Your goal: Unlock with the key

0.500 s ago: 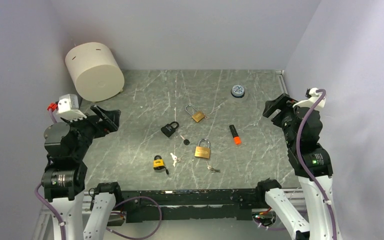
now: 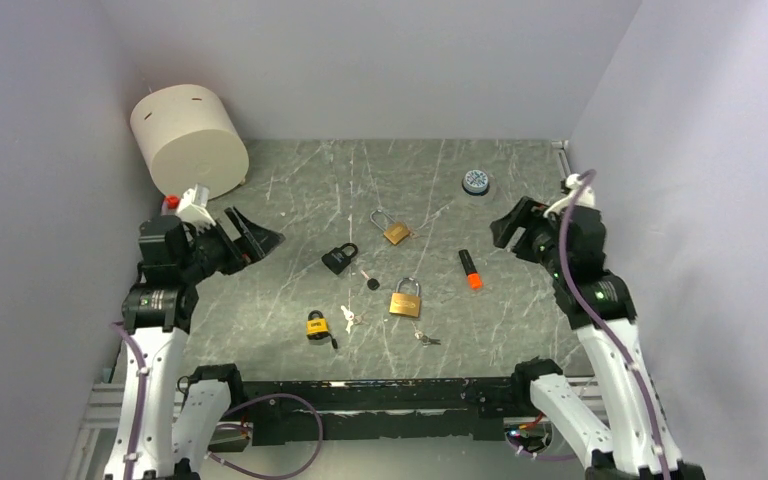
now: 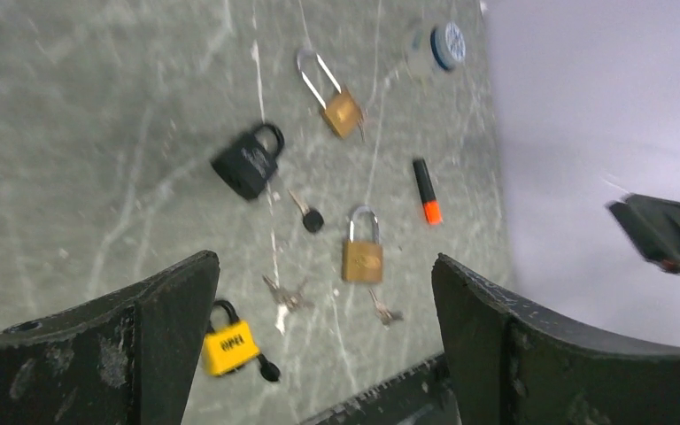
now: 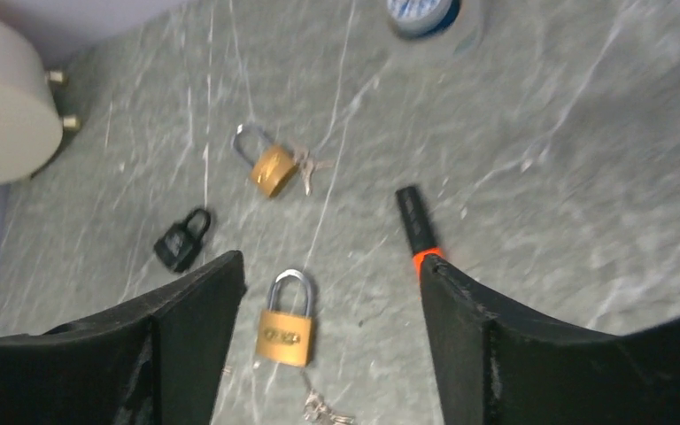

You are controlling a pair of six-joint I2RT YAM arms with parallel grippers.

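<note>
Both wrist views were smeared, so the fine detail on the locks was lost. In the left wrist view, the yellow padlock was partly tucked behind a finger of the left gripper. A dark lump sat at its base, and I could not tell whether it was a key. The other arm was cut off at that frame's edge. In the right wrist view, the round tin ran off the top. The small keys below the brass padlock ran off the bottom.

The left gripper hung above the table with its jaws spread wide, holding and touching nothing. The right gripper was open a little less wide and empty, also clear of the table.

Everything for the job lay between the two. The black padlock was nearest ahead of the left gripper, with a black-headed key just beyond it, apart from the lock. A long-shackled brass padlock lay farther out, with keys against its body. The marker was closest to the right gripper. Loose silver keys lay beside the yellow padlock. A white drum stood behind the left gripper.
</note>
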